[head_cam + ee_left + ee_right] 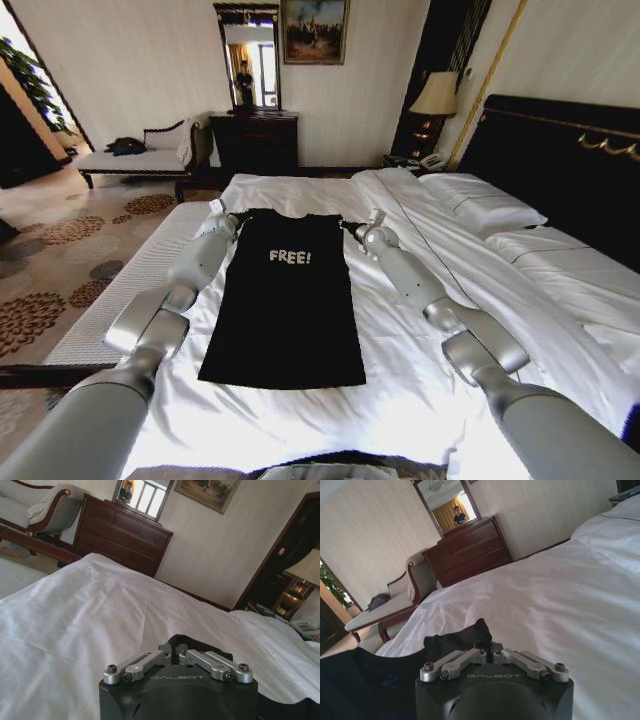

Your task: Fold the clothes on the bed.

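Black T-shirt (pixel 288 305) is held up by its shoulders over the bed (pixel 420 390), "FREE!" lettering up, sleeves folded in, long narrow shape. Left hand (pixel 222 212) at the shirt's left shoulder corner, fingers pinched tight on black fabric. Right hand (pixel 364 226) at the right shoulder corner, likewise clamped on a fold of the shirt. Both arms stretched forward over the white duvet (pixel 300 195).

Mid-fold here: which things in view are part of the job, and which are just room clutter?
Job:
black T-shirt
bed
left gripper, at one shoulder
right gripper, at the other shoulder

Lying about:
chaise
dresser
mirror
lamp
painting
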Available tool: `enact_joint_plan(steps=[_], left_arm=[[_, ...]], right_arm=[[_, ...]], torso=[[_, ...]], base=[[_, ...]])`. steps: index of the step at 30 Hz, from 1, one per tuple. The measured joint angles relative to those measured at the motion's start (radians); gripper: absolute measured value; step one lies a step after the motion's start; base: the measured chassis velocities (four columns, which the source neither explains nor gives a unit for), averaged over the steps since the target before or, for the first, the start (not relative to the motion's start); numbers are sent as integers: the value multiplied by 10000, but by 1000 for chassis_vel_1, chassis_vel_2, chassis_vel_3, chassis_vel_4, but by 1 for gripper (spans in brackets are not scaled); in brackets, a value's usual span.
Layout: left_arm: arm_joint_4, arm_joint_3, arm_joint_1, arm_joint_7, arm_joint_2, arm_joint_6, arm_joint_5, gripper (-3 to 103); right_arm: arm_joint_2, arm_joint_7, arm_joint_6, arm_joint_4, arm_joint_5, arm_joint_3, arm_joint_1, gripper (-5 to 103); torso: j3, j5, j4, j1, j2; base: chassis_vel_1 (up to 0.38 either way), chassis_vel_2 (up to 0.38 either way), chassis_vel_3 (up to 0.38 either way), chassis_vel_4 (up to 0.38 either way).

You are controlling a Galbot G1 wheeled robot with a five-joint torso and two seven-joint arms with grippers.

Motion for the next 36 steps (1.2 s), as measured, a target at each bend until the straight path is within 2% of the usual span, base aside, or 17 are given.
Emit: enact_joint_plan(steps=[6,10,11,14,15,17,19,21,25,27,30,31,35,36], left_arm=[[-321,-37,232,-83,39,-1,1,2],[-1510,-158,1196,-379,394,13,-94,2],[-1510,-158,1196,-379,394,13,-94,2],[-2840,-239,2246,-661,869,-263,-207,2],[-2840,-239,2246,-661,869,-263,-207,2],[-3556,-296,2762,-789,1101,-444,-226,2],[-4687,-487,3417,-1009,1377,-560,-419,2],[-5069,-541,3636,-1087,1487,-566,-510,2],[-6842,-797,4755,-1525,1979,-569,-923,2],[-7161,-855,4998,-1594,2081,-569,-975,2],[-8510,-1145,6017,-1889,2532,-570,-1154,2],[-8510,-1145,6017,-1889,2532,-570,-1154,2],[-9947,-1563,6971,-2179,3166,-601,-1438,2],[-9947,-1563,6971,-2179,3166,-601,-1438,2]], right_arm=[[-82,7,52,121,-142,23,-223,1],[-304,256,88,942,-324,154,-738,1],[-304,256,88,942,-324,154,-738,1],[-548,474,317,1648,-835,292,-1295,1],[-548,474,317,1648,-835,292,-1295,1],[-616,601,579,1953,-1101,394,-1592,1],[-800,656,820,2504,-1329,547,-2057,1],[-869,662,871,2715,-1371,604,-2231,1],[-1158,735,976,3855,-1521,910,-3313,1],[-1223,748,977,4079,-1545,942,-3501,1],[-1644,776,1110,5055,-1783,950,-4158,1],[-1644,776,1110,5055,-1783,950,-4158,1],[-2161,974,1163,6165,-1812,1032,-4819,1],[-2161,974,1163,6165,-1812,1032,-4819,1]], torso=[[-3,1,-2,-3,0],[-2,-2,-2,-2,0],[-2,-2,-2,-2,0],[-3,-2,1,-3,1],[-3,-2,1,-3,1],[-3,-5,2,-4,1],[-4,0,0,-3,1],[-4,-3,0,-4,1],[-4,0,-5,-3,1],[-5,0,-4,-4,1],[-4,-4,1,-4,1],[-4,-4,1,-4,1],[-4,-1,-1,-5,1],[-4,-1,-1,-5,1]], base=[[0,0,0,0],[0,0,0,0],[0,0,0,0],[0,0,0,0],[0,0,0,0],[0,0,0,0],[0,0,0,0],[0,0,0,0],[0,0,0,0],[0,0,0,0],[0,0,0,0],[0,0,0,0],[0,0,0,0],[0,0,0,0]])
